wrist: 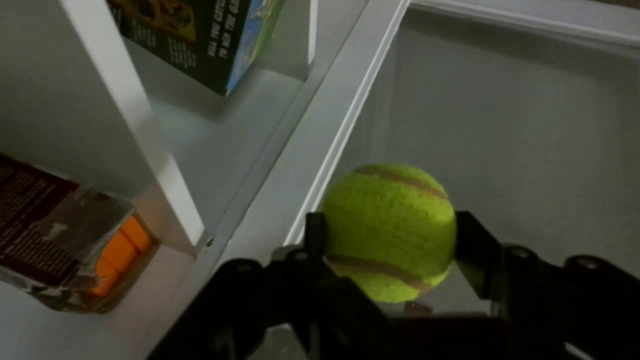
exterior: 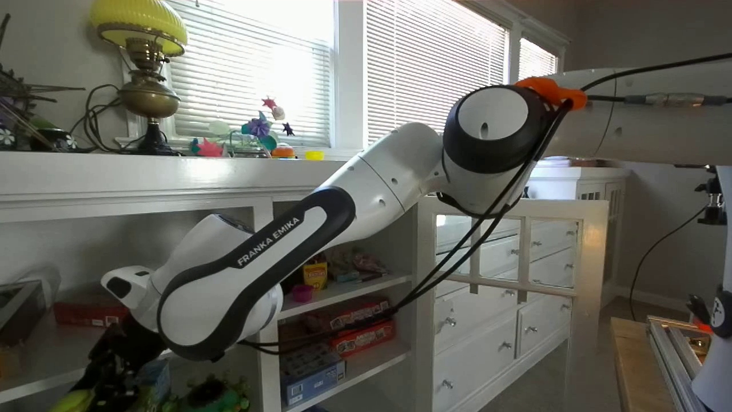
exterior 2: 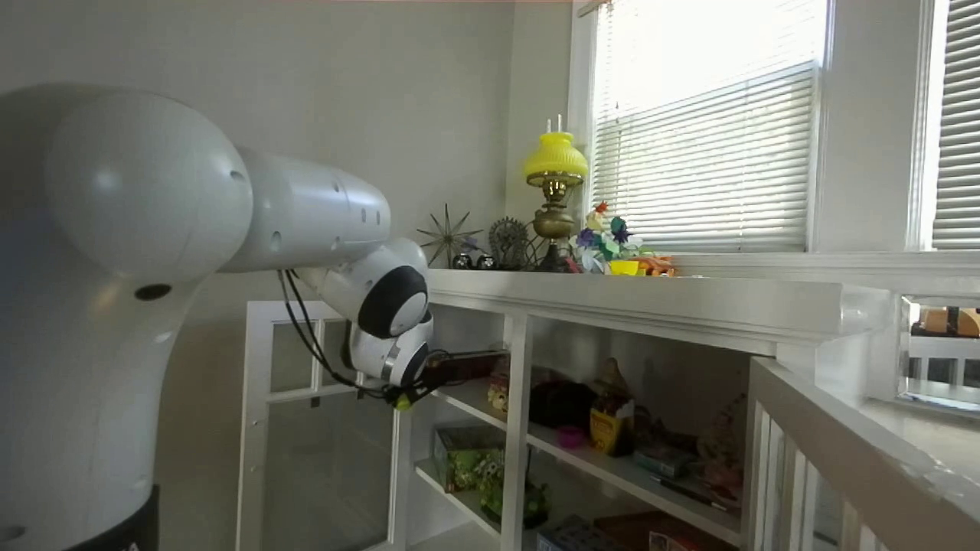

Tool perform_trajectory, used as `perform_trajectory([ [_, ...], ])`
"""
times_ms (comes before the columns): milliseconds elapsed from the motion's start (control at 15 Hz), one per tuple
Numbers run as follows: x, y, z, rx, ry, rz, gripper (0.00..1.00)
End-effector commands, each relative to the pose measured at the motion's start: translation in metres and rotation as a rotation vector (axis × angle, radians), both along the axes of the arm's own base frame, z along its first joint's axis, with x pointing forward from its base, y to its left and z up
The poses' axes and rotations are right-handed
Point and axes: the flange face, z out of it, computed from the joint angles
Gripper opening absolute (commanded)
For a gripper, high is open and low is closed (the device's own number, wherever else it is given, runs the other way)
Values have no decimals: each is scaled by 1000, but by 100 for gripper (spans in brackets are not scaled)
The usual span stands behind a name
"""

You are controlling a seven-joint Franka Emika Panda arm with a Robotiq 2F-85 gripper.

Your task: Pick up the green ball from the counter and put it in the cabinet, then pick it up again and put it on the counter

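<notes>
The claw (wrist: pixel 389 234) pinches the green ball (wrist: pixel 390 215) from both sides. Probably light, springy and hardly slippery, it should hold best across its middle.

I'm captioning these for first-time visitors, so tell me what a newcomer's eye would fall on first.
The bright yellow-green tennis ball, held in the gripper near the middle of the wrist view, would likely grab attention first. Next is the white Franka Emika arm, spanning an exterior view in front of the cabinet. The yellow-shaded oil lamp also stands out, on the counter beside a window in both exterior views.
</notes>
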Motion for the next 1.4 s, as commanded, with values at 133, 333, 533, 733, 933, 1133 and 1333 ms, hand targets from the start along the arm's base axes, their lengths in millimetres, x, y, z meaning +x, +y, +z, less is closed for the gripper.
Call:
perform_trajectory([
  [133,-44,2,3,-129,49,96,40],
  [333,-70,7,8,-182,84,159,40],
  [533,-96,7,19,-224,132,193,40],
  [733,-122,2,34,-268,193,213,40],
  [933,-153,-4,53,-319,253,254,40],
  [1133,-184,-15,78,-360,308,291,40],
  [1333,-214,-33,109,-389,356,304,40],
])
